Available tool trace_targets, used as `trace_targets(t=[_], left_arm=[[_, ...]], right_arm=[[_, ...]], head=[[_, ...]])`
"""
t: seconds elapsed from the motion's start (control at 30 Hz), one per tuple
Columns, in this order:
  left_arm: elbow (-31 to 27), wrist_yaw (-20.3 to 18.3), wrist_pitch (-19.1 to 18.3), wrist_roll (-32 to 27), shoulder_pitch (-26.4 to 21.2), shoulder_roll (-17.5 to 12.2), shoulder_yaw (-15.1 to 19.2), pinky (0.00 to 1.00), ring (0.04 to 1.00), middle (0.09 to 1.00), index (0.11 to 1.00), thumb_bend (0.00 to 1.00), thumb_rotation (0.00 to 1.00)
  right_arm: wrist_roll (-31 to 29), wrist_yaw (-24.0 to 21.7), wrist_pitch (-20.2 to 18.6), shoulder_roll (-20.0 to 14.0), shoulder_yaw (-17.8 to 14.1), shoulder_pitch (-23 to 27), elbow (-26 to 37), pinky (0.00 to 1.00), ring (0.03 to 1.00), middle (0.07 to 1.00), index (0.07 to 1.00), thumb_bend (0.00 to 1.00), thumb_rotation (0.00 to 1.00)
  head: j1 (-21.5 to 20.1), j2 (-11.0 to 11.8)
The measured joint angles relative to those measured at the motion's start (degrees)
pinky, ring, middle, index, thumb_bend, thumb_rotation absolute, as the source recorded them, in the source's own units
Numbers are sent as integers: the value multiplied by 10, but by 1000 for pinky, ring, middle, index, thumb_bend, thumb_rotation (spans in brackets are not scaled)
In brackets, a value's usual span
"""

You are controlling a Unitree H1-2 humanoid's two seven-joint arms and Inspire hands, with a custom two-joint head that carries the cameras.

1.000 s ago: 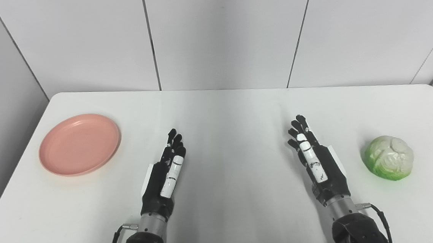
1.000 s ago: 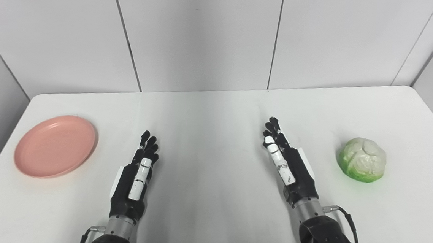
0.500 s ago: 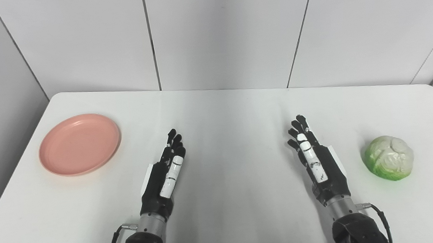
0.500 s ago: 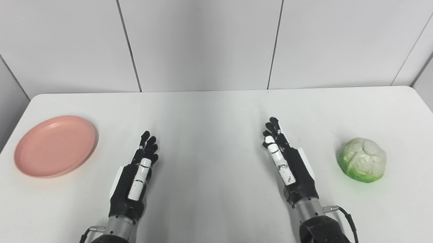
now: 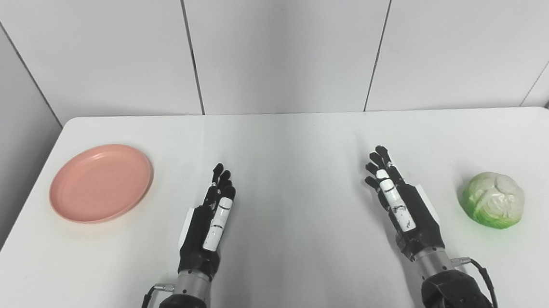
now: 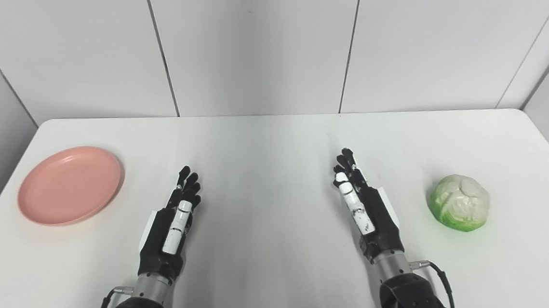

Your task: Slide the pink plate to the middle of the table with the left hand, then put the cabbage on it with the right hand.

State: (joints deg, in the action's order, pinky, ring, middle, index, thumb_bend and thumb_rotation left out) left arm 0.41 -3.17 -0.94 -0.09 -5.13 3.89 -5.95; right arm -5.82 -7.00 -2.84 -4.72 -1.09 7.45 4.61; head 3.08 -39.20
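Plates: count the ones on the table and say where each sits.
1. The pink plate lies at the table's left side, apart from the left hand. It holds nothing. The tabletop is cut off at its near side in both views, so one could be hidden there.

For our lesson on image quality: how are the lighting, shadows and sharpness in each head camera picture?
Left eye view: even, soft light; the pink plate and cabbage cast only faint shadows on the white table, and both look sharp. Right eye view: same soft light, a pale sheen down the table's middle, no harsh glare; the left hand and right hand are crisp, no motion blur.
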Motion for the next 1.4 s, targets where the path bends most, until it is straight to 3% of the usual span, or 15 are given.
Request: trace_targets(t=[0.7, 0.83, 0.87, 0.9, 0.93, 0.97, 1.07, 1.17, 1.27, 1.37, 1.4], left_arm=[[4, -3, 0, -1, 0, -3, -1, 1000, 1000, 1000, 1000, 619, 819], [7, -3, 5, 0, 0, -3, -1, 1000, 1000, 1000, 1000, 613, 838], [9, -3, 8, 0, 0, -3, -2, 1000, 1000, 1000, 1000, 612, 857], [13, -3, 13, 0, 0, -3, -3, 1000, 1000, 1000, 1000, 612, 857], [20, -3, 19, 1, 0, -3, -4, 1000, 1000, 1000, 1000, 607, 872], [28, -3, 26, 1, -1, -3, -5, 1000, 1000, 1000, 1000, 608, 878], [49, 3, 49, 2, -8, 0, -4, 1000, 1000, 1000, 1000, 629, 882], [72, 11, 64, 2, -21, 10, 2, 1000, 1000, 1000, 1000, 575, 879], [101, 19, 88, -3, -44, 17, 14, 1000, 1000, 1000, 1000, 535, 837], [119, 34, 115, -14, -76, 24, 44, 1000, 985, 988, 984, 613, 856], [122, 40, 118, -14, -87, 23, 54, 1000, 972, 977, 974, 648, 854]], right_arm=[[0, 0, 0, 0, 0, 0, -1, 962, 963, 973, 1000, 635, 844], [0, 0, 0, 0, 0, 0, -11, 954, 960, 974, 1000, 625, 854], [0, -1, 0, 0, 0, 0, -15, 965, 969, 979, 1000, 620, 864], [0, -1, 0, -1, 0, 0, -19, 965, 969, 979, 1000, 620, 864], [-1, -2, 3, -2, 0, 0, -24, 985, 979, 992, 1000, 620, 855], [-5, -6, 7, -4, -1, 0, -32, 992, 983, 996, 1000, 620, 847], [-29, -13, 23, -5, -12, 0, -60, 1000, 971, 984, 1000, 680, 799], [-28, -15, 49, -13, -15, 6, -83, 1000, 978, 987, 1000, 654, 875], [-30, -32, 77, -30, -15, 11, -106, 1000, 987, 990, 1000, 634, 886], [-33, -34, 77, -32, -16, 11, -105, 1000, 994, 996, 1000, 576, 919], [-33, -32, 75, -32, -17, 11, -104, 1000, 984, 988, 1000, 586, 889]], head=[[3, 7], [22, 21], [49, 39], [49, 40], [83, 60], [83, 61], [134, 93], [197, 138], [213, 150], [228, 165], [237, 175]])
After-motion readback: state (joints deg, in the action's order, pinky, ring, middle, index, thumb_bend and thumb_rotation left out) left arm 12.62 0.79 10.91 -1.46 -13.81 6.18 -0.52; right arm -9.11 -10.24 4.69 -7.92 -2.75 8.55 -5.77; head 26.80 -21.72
